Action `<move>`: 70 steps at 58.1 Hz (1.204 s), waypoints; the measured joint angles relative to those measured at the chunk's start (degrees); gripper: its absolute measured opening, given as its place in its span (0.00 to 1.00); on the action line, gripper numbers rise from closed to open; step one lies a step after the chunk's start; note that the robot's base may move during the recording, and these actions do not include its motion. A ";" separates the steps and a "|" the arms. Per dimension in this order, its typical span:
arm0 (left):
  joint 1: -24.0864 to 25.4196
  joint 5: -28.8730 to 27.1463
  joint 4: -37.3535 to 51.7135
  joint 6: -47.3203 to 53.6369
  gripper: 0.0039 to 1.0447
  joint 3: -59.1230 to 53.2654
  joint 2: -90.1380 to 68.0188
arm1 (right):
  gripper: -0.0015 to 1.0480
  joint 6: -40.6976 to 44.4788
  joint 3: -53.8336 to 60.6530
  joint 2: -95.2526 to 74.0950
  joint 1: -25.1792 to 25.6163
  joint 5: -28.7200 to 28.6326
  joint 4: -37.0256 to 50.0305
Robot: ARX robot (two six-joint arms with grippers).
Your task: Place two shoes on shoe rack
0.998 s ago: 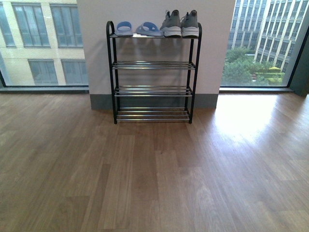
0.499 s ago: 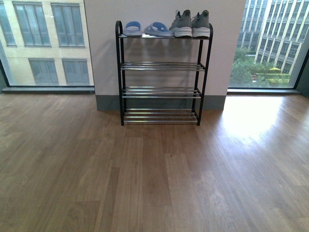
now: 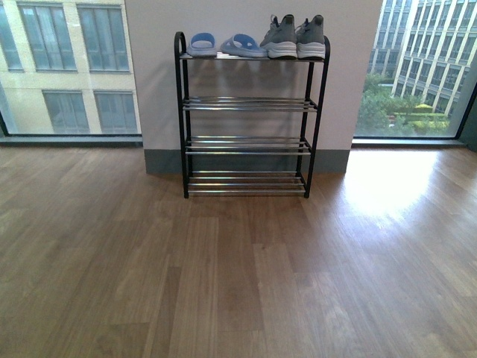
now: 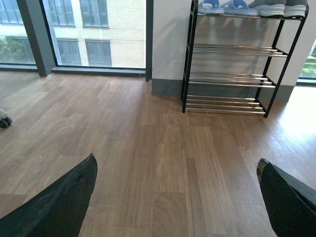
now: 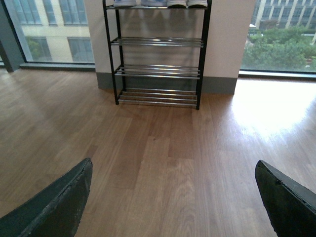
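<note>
Looking at the 2 sneakers (image 3: 294,37), we think they will be light and easy to lift. The grey knit tops look soft and would squash if we squeeze hard. The thick white soles look firm and a bit springy, so they should not slip much. We think the best place to take hold is the dark collar at the heel, or across the sides near the sole, where the shoe keeps its shape.

The sneakers are grey with laces, dark navy around the ankle hole, and white ribbed soles. They stand side by side, upright, on the top tier of the shoe rack (image 3: 181,112), at its right end. Just beside them, on the left half of that tier, lie 2 blue slippers (image 3: 222,45). The 3 lower tiers of silver rods show nothing on them.

The rack is black, stands against the white wall (image 3: 246,15), and is well apart from us across the wooden floor (image 3: 238,283).

Our left gripper (image 4: 177,197) has its fingers spread wide with nothing between them. Our right gripper (image 5: 173,197) is spread wide too and carries nothing. To us, both shoes look already put away.
</note>
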State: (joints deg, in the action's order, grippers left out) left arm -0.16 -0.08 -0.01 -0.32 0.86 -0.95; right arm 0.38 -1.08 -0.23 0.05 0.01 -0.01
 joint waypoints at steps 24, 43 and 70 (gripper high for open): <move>0.00 0.07 0.00 0.02 0.91 0.00 0.00 | 0.91 -0.02 0.00 -0.07 0.00 0.00 0.00; 0.00 0.02 0.00 0.02 0.91 0.00 0.02 | 0.91 0.00 0.00 -0.02 0.00 -0.04 0.00; 0.00 0.09 0.00 0.04 0.91 0.00 0.02 | 0.91 -0.02 0.00 -0.04 -0.02 0.02 0.00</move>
State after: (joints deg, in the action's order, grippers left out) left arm -0.16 0.01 -0.01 -0.27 0.86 -0.93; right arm 0.36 -1.08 -0.27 0.03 0.03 -0.01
